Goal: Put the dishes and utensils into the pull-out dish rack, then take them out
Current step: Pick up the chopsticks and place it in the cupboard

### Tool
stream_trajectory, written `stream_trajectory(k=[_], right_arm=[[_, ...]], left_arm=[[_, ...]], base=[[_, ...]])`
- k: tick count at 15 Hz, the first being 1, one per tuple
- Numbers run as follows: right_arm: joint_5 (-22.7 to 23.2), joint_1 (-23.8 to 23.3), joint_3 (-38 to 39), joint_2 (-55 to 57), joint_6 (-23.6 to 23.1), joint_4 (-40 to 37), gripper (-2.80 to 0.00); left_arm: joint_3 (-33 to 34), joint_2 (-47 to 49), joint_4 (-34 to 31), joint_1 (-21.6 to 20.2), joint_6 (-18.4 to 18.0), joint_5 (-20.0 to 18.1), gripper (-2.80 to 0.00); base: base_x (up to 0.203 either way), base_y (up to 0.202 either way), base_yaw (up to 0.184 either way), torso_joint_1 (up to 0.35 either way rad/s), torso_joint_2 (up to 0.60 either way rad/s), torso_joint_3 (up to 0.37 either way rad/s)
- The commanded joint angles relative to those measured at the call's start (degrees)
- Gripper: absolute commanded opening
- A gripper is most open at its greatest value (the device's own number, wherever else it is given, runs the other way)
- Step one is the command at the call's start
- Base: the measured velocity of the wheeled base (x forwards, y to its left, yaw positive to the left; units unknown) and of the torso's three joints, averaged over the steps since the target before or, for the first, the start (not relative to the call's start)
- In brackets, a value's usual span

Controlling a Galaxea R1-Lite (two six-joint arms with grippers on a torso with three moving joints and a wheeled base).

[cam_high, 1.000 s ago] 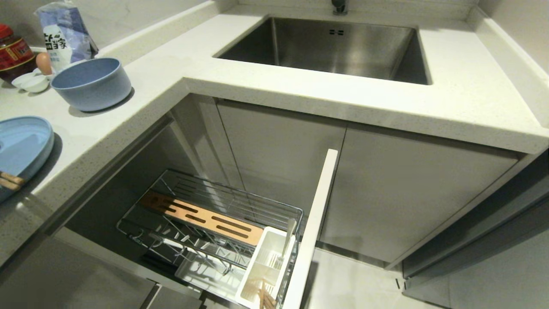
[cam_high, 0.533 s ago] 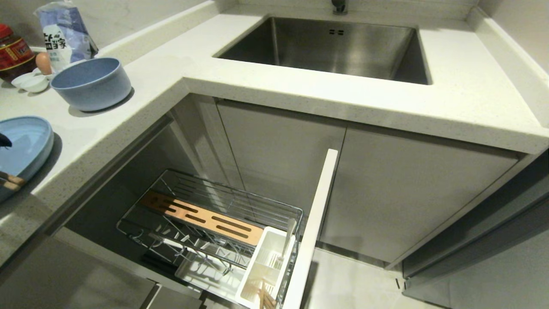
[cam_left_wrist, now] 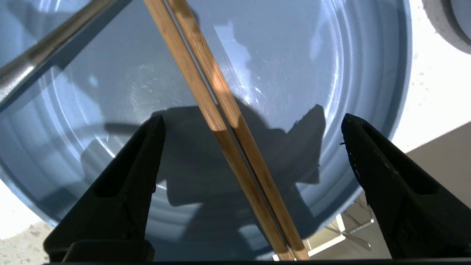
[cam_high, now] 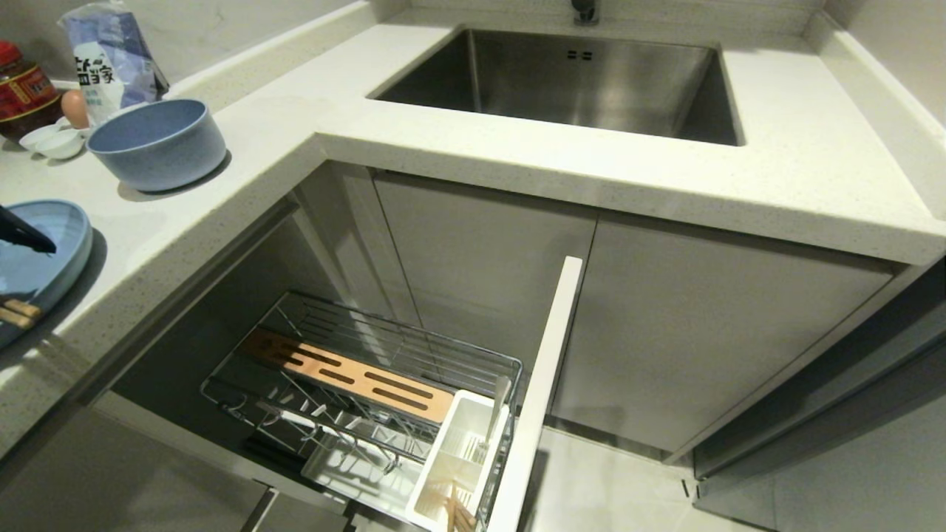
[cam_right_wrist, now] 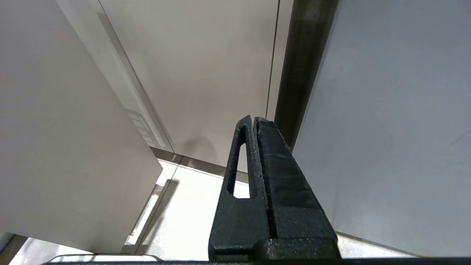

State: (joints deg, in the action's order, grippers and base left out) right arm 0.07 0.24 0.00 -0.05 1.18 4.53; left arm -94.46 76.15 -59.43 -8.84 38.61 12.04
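Two hands: my left hand [cam_left_wrist: 250, 125] is the busy one, and my right hand [cam_right_wrist: 254, 121] is parked low by the cupboard doors with its fingers pressed together.
Change: a second ago I saw no left hand in the head view; now its dark tip pokes in over the plate [cam_high: 44, 244].
Left hand: it is wide open, holding nothing, one finger on each side of the chopsticks [cam_left_wrist: 220, 121].
Chopsticks: they lie on the light-blue plate on the bench [cam_high: 473, 140].
Spoon: its silver handle [cam_left_wrist: 44, 55] lies on the plate too.
Bowl: the blue bowl [cam_high: 159, 144] sits on the bench, behind the plate.
Rack: the pull-out dish rack [cam_high: 355, 384] is pulled out.
Meaning: I think I am set to pinch the chopsticks next.
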Motion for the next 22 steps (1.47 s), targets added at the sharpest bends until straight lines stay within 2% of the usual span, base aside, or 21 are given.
stream_trajectory(k=[1, 6, 7, 15, 22], right_arm=[[0.0, 0.0, 1.5, 0.0, 0.0, 0.0, -2.80], [0.0, 0.0, 1.5, 0.0, 0.0, 0.0, -2.80], [0.0, 0.0, 1.5, 0.0, 0.0, 0.0, -2.80], [0.0, 0.0, 1.5, 0.0, 0.0, 0.0, -2.80], [0.0, 0.0, 1.5, 0.0, 0.0, 0.0, -2.80]], left_arm=[[0.7, 0.7, -0.2, 0.0, 0.2, 0.1, 0.00], [0.9, 1.3, -0.2, 0.0, 0.1, 0.0, 0.00], [0.9, 1.4, -0.2, 0.1, 0.1, 0.0, -2.80], [0.9, 1.5, -0.2, 0.0, 0.0, -1.8, -2.80], [0.8, -1.4, -0.3, -0.4, 0.3, -1.7, -2.80]], base=[[0.000, 0.000, 0.000, 0.000, 0.00, 0.000], [0.000, 0.000, 0.000, 0.000, 0.00, 0.000], [0.000, 0.000, 0.000, 0.000, 0.00, 0.000], [0.000, 0.000, 0.000, 0.000, 0.00, 0.000], [0.000, 0.000, 0.000, 0.000, 0.00, 0.000]])
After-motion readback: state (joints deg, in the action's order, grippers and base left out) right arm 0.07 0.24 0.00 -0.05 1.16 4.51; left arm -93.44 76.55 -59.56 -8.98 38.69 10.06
